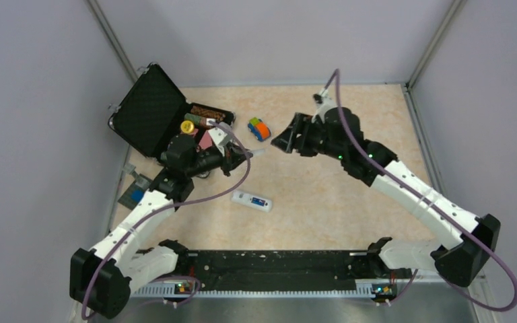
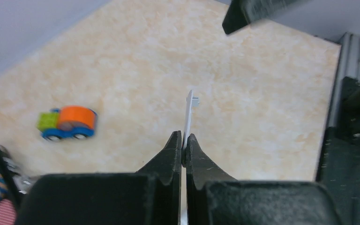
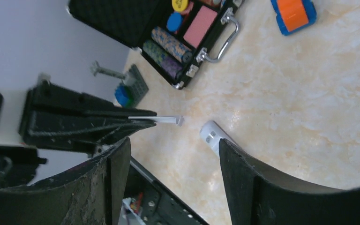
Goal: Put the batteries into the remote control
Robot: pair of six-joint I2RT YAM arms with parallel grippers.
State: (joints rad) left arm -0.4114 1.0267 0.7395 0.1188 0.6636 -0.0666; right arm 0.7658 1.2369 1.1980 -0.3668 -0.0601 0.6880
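Note:
The white remote control (image 1: 252,200) lies flat in the middle of the table, with a blue battery (image 1: 260,201) showing in its body; I cannot make out a second battery. In the right wrist view the remote's end (image 3: 212,134) shows just past my right finger. My left gripper (image 1: 245,154) is shut on a thin white cover plate (image 2: 188,115) and holds it edge-on above the table, up and left of the remote. My right gripper (image 1: 283,140) is open and empty in the air, facing the left gripper (image 3: 147,118) and the plate (image 3: 165,120).
An orange-blue-green toy car (image 1: 259,128) stands between the grippers toward the back. An open black case (image 1: 155,116) with chip stacks sits at the back left. A small grey plate with blue and green blocks (image 1: 134,191) lies at the left edge.

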